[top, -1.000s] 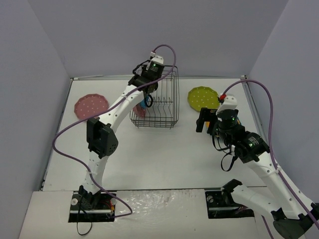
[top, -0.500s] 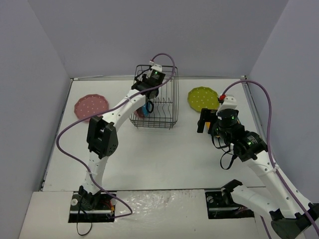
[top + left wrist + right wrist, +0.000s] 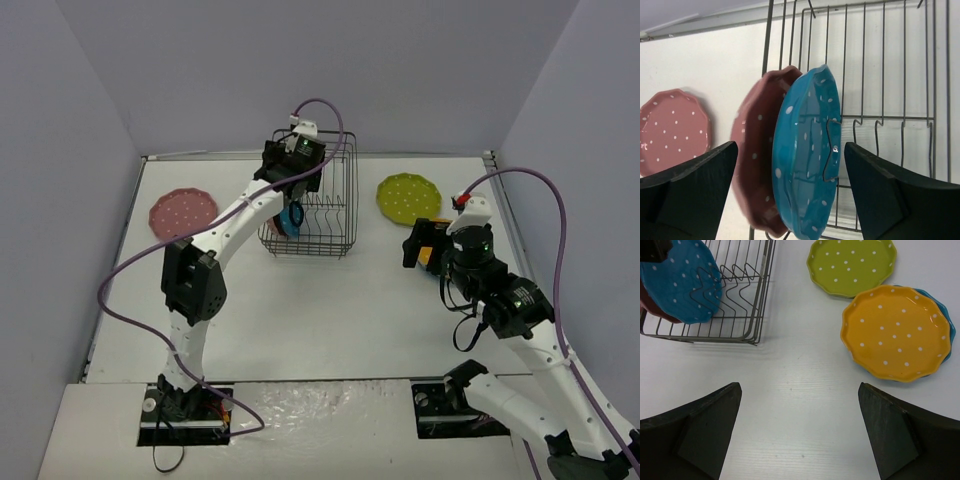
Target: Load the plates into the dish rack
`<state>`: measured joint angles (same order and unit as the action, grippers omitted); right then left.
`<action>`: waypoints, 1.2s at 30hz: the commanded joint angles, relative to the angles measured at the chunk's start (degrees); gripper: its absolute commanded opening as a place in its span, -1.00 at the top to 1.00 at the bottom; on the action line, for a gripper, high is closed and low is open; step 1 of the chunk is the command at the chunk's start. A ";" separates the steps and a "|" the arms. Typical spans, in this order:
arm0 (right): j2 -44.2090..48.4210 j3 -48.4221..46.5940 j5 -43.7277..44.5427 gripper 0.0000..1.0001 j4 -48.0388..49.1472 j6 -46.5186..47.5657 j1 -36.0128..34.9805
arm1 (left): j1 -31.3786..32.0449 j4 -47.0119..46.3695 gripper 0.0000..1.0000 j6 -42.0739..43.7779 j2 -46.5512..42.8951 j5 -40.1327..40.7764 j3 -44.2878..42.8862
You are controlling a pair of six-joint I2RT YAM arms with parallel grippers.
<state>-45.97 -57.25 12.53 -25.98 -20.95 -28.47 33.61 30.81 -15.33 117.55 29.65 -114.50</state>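
Observation:
The black wire dish rack (image 3: 318,210) stands at the table's back middle. Inside it a blue plate (image 3: 805,160) stands on edge against a prong, with a pink plate (image 3: 752,165) just to the left of it. My left gripper (image 3: 790,197) hangs open above them, its jaws wide on either side and touching neither. Another pink plate (image 3: 183,211) lies flat to the left. A lime green plate (image 3: 852,262) lies to the right of the rack. An orange plate (image 3: 895,332) rests on a second blue plate (image 3: 949,325). My right gripper (image 3: 800,435) is open over bare table, near them.
Walls close the table (image 3: 330,310) in on the left, back and right. The rack's remaining prongs (image 3: 880,130) to the right of the two standing plates hold nothing. Purple cables loop from both arms.
My left gripper has opened and let go of the blue plate, which now stands in the rack. The right arm has shifted a little to the right, near the orange plate.

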 commanded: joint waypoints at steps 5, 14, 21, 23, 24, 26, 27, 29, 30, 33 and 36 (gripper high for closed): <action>1.93 -1.25 -1.40 -1.00 2.51 -0.97 0.34 | -0.82 -0.92 -0.88 -2.69 -13.67 1.72 -3.02; 0.10 -1.53 -0.86 -1.00 2.60 0.13 0.34 | -18.00 10.70 -0.89 -19.48 -23.93 0.16 7.61; -2.10 -2.14 -0.72 -1.00 2.99 1.86 0.43 | -36.62 6.45 -0.87 -30.30 -24.80 -12.80 23.55; -2.71 -1.90 -1.36 -1.00 3.43 1.79 0.39 | -41.13 5.33 -0.83 -31.11 -22.34 -15.21 24.75; -3.02 -1.75 -1.74 -1.00 3.69 1.79 0.35 | -42.74 4.64 -0.79 -31.23 -20.78 -15.98 24.98; -3.69 -1.26 -2.03 -1.00 4.20 1.95 0.42 | -44.47 3.53 -0.73 -31.02 -16.82 -17.65 24.25; -4.04 -1.08 -2.11 -1.00 4.38 2.16 0.39 | -45.29 3.66 -0.71 -30.87 -15.05 -17.90 23.00; -4.76 -0.87 -2.09 -1.00 4.65 2.53 0.41 | -46.34 4.12 -0.70 -30.78 -11.48 -18.02 20.83; -5.10 -0.87 -2.01 -1.00 4.71 2.67 0.46 | -46.74 4.34 -0.70 -31.03 -9.87 -18.35 19.86; -5.83 -0.87 -1.83 -1.00 4.80 2.94 0.52 | -47.80 4.85 -0.63 -32.03 -5.29 -19.45 17.59; -6.21 -0.47 -1.65 -1.00 4.97 2.91 0.63 | -47.94 3.80 -0.54 -33.07 -2.91 -20.62 17.98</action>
<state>-51.38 -57.30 10.59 -24.67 -19.10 -28.38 -13.83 36.54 -45.91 115.34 11.15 -93.30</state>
